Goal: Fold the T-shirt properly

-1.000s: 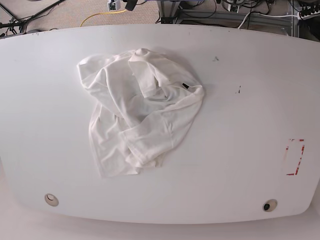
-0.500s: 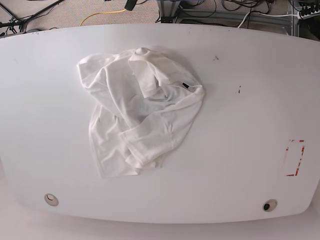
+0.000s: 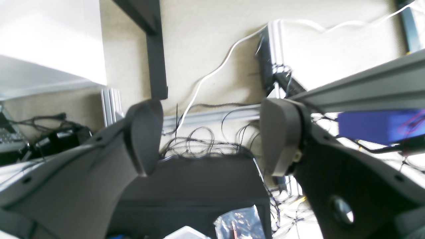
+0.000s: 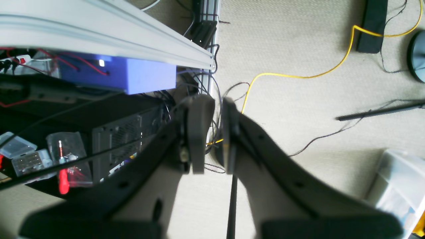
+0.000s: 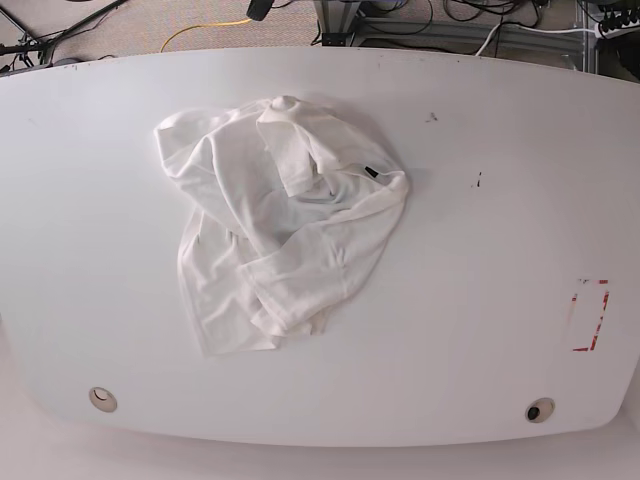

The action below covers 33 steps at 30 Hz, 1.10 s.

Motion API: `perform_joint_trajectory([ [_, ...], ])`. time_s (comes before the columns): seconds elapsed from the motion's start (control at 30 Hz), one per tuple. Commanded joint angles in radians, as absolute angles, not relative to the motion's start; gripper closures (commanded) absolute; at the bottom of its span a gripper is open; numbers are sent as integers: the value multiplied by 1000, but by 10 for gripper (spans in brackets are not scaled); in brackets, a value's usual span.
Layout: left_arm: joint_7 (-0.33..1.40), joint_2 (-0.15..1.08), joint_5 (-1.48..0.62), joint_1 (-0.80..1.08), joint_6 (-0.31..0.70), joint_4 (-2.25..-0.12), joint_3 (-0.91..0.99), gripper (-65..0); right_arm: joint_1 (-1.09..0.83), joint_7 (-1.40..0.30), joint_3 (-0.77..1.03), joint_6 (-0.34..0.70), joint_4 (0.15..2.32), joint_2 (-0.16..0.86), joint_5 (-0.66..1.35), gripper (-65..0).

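1. The T-shirt (image 5: 275, 225) lies crumpled in a heap on the white table (image 5: 480, 250), left of centre in the base view and towards the far edge. It shows only plain white cloth; a small dark tag sits at its right edge near the collar area.

2. Neither arm appears in the base view, so both are off the table. The left gripper (image 3: 212, 136) has its jaws spread wide with nothing between them; behind it are only cables and frame rails. The right gripper (image 4: 214, 132) has its jaws nearly pressed together, a thin gap left, and it holds nothing; it looks down on carpet and a yellow cable (image 4: 298, 74).

3. The step in hand, as I judge it, is the first reach: the shirt must be spread flat before any fold can be made.

4. To do it well, each arm should come in on its own side and pinch a single layer at an outer edge, such as a hem or shoulder seam, not a bunched ridge.

5. Which lobe is sleeve and which is hem is hard to tell from the heap; the lower flap may be the hem.

6. The right gripper must open before it descends.

7. Pull the two held points apart slowly and low over the table, so the cloth unrolls rather than drags.
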<state>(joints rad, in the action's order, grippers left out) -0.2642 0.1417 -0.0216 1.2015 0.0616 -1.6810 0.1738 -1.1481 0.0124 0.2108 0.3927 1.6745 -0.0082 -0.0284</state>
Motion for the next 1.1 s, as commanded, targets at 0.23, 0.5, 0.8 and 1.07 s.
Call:
perform_joint_trajectory([
  [0.23, -288, 148, -31, 1276, 48, -1894, 240, -426, -1262, 25, 211, 400, 1922, -8, -21, -79],
  [0.5, -288, 148, -31, 1268, 48, -1980, 242, -429, -1264, 27, 216, 395, 2012, -1, 84, -87],
  [0.8, -288, 143, -31, 1178, 47, -1983, 239, -593, -1112, 25, 240, 400, 2037, 10, 131, -89],
  [1.07, -286, 142, -30, 1109, 47, -1982, 240, -619, -963, 22, 236, 401, 2034, 12, 127, -320],
])
